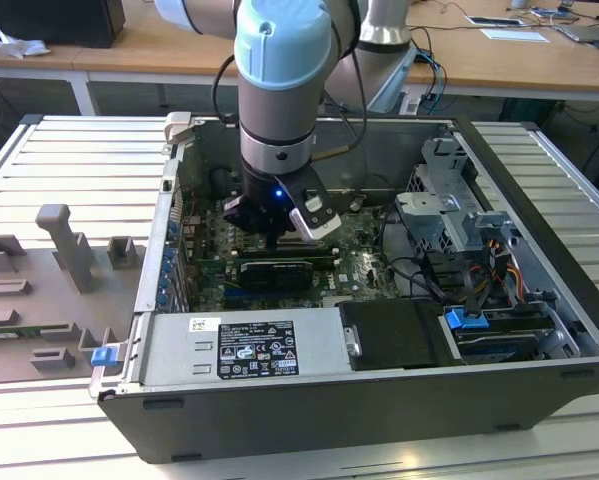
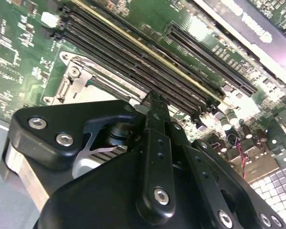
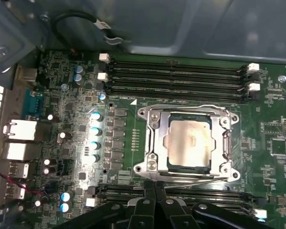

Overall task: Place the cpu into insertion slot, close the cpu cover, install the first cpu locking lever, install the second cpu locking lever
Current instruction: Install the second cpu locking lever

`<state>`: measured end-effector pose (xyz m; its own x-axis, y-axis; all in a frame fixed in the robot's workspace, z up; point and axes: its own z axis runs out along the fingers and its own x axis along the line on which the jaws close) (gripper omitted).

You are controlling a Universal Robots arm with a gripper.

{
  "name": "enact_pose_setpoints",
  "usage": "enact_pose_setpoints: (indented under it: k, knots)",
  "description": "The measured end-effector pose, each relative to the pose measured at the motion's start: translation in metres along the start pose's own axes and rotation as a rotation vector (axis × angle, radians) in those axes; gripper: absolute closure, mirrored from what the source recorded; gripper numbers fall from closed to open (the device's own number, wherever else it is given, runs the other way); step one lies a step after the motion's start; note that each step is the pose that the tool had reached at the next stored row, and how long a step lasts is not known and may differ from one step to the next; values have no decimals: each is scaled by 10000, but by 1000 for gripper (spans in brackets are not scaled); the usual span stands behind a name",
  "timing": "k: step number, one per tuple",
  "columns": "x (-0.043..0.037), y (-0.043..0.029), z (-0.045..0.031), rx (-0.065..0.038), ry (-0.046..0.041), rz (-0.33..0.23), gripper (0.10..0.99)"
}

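In the first wrist view the cpu lies flat in the insertion slot, its pale metal face showing through the cut-out of the cpu cover, which is folded down over it. A thin metal locking lever runs along the socket edge nearest my fingers. My gripper is shut, its fingers pressed together with nothing between them, tips right at that edge beside the lever. The second wrist view shows the gripper at the socket's corner. In the exterior view the gripper hangs low inside the open computer case.
Long black memory slots flank the socket on both sides, and also show in the second wrist view. In the case there is a graphics card, a power supply and a drive cage. A grey fixture plate lies at the exterior view's left.
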<state>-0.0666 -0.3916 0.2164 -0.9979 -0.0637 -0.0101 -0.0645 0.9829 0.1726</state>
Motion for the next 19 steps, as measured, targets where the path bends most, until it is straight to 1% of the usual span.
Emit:
enact_pose_setpoints:
  k: [1,4,5,6,8,11,15,18,19]
  knots:
    - [6,-9,6,-41,-1,-7,980]
    - [45,-24,22,-234,-18,-11,980]
    - [57,-26,27,-279,-25,-12,980]
    - [60,-37,38,-358,-31,-13,980]
    - [70,-43,67,-468,-41,-13,980]
    - [86,-48,97,-536,-49,-12,980]
    - [94,-53,132,-659,-58,-13,980]
    - [95,-56,151,-813,-67,-13,980]
    - [95,-56,159,-903,-76,-13,980]
